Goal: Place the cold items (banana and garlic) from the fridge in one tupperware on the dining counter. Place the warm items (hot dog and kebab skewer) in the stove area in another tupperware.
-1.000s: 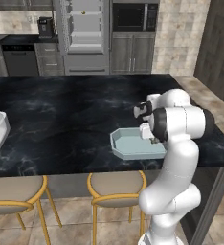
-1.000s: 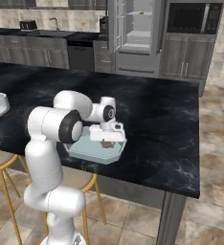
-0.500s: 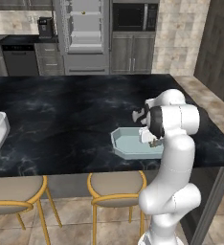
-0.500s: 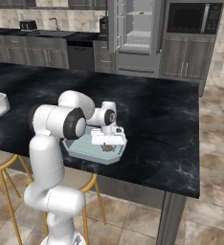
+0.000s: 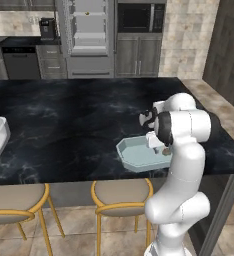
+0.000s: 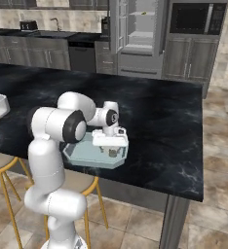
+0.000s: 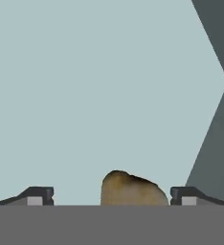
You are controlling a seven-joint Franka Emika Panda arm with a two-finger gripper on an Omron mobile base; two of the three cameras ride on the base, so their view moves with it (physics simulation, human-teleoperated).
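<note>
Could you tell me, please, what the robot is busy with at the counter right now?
The robot's gripper hangs low inside a pale blue-grey tray on the dining counter. Its jaws stand open, with a small brownish item lying between them on the tray floor, apart from both fingertips. I can't tell what the item is. Behind, the fridge stands open.

The small brown item point(image 7: 131, 189) in the pale blue tupperware point(image 5: 134, 151) is cut off along the hand view's bottom, too blurred to identify. The arm hides the tupperware's right end from the left base view.
</note>
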